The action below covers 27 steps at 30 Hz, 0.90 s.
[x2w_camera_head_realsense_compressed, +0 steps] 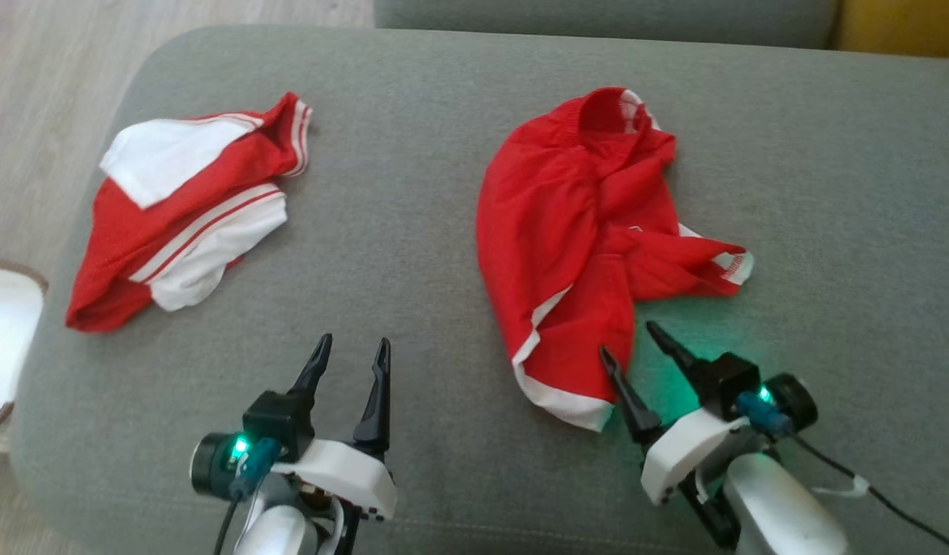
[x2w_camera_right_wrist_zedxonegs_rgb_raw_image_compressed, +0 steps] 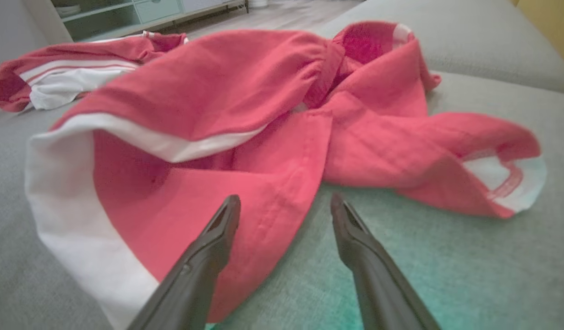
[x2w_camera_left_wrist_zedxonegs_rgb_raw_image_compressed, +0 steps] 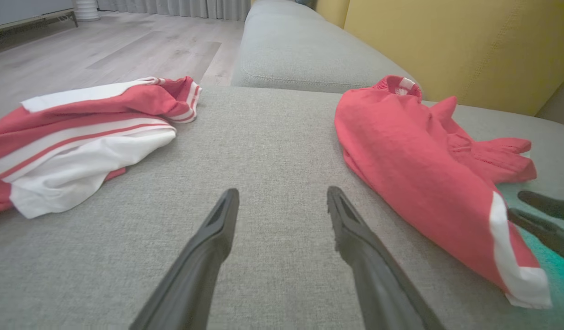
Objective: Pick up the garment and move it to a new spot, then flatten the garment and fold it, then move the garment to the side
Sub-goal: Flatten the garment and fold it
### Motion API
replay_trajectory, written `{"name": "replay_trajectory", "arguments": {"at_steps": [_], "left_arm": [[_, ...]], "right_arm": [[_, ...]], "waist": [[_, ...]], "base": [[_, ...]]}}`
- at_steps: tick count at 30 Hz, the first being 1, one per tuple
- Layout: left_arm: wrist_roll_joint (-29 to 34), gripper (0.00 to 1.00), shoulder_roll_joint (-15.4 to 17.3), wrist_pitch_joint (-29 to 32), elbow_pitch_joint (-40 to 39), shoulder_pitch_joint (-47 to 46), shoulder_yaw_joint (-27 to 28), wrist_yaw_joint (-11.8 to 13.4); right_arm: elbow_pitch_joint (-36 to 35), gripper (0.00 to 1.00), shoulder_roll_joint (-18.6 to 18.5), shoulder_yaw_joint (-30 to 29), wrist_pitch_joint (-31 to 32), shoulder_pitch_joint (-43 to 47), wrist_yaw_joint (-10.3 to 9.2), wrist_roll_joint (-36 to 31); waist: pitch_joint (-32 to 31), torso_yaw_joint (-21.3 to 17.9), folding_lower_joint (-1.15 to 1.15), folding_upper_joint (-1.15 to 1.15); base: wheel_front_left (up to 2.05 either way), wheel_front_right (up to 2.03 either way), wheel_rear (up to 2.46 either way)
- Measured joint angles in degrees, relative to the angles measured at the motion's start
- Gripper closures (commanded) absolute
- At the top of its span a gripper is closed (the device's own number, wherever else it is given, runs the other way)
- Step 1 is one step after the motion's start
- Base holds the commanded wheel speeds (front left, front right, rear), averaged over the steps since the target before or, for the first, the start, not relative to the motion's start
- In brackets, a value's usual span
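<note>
Flattening comes next, we judge: red shorts lie crumpled, right pincer at their hem, left pincer nearby, both open.

Soft, even daylight in all 3 views, no hard shadows; the red shorts throw only thin, faint shade on the grey sofa cushion. Head view: slightly soft, colours saturated; white object at left edge blown out. Green LED by the right gripper spills a glow on the cushion; teal tint lower right in both wrist views. Wrist views: wide-angle, edges stretched, reds washed to pink. Right wrist view: shorts blurred, esp. white hem at left; bkgd cabinet out of focus. Wood floor bright w/ mild sheen.
</note>
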Motion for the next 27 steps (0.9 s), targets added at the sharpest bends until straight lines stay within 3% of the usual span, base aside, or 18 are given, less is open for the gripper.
{"name": "replay_trajectory", "arguments": {"at_steps": [5,6,7,8,13,18,22,23,24,27], "left_arm": [[-0.2,0.0,0.0,0.0,0.0,0.0,0.0,0.0],[-0.2,0.0,0.0,0.0,0.0,0.0,0.0,0.0],[-0.2,0.0,0.0,0.0,0.0,0.0,0.0,0.0],[-0.2,0.0,0.0,0.0,0.0,0.0,0.0,0.0],[-0.5,0.0,0.0,0.0,-0.2,0.0,0.2,0.1],[-0.7,0.0,0.0,0.0,-0.7,0.0,0.2,0.1],[-0.7,0.0,0.0,0.0,-0.8,0.0,0.2,0.0],[-0.7,0.0,0.0,0.0,-0.8,0.0,0.1,0.0],[-0.7,0.0,0.0,0.0,-0.7,0.0,0.1,0.0],[-0.7,0.0,0.0,0.0,-0.7,0.0,0.0,0.0]], "right_arm": [[6.3,0.0,1.0,0.6,0.0,-0.4,0.0,0.0],[7.6,0.28,1.2,0.9,-0.4,-0.7,0.0,0.0],[8.5,1.0,1.3,1.3,-0.6,-1.1,0.0,0.2],[9.6,1.0,1.5,1.7,-0.6,-1.9,0.0,0.6],[12.0,1.0,1.4,-0.5,-0.5,-4.9,0.02,1.4],[8.2,1.0,-5.8,-11.2,-0.1,-4.9,0.01,-1.1],[6.5,1.0,-7.7,-16.8,-0.1,-4.5,0.01,-4.1],[6.8,0.39,-7.7,-17.9,-0.1,-4.3,0.01,-4.6],[7.5,0.0,-7.7,-18.7,-0.1,-4.0,0.01,-5.5],[6.0,0.0,-7.0,-22.1,-0.1,-2.7,0.01,-6.3]], "waist": [[0.3,1.5,0.0,0.0],[0.4,1.8,0.0,0.0],[0.4,2.1,0.0,0.0],[0.4,2.3,0.0,0.0],[0.5,1.6,0.0,0.0],[0.1,-0.6,0.0,0.0],[-0.5,-2.8,0.0,0.0],[-0.6,-3.2,0.0,0.0],[-0.8,-3.7,0.0,0.0],[-1.0,-4.6,0.0,0.0]], "base": [[0.0,0.0,0.0],[0.0,0.0,0.0],[0.0,0.0,0.0],[0.0,0.0,0.0],[0.0,0.0,0.0],[0.0,0.0,0.0],[0.0,0.0,0.0],[0.0,0.0,0.0],[0.0,0.0,0.0],[0.0,0.0,0.0]]}}
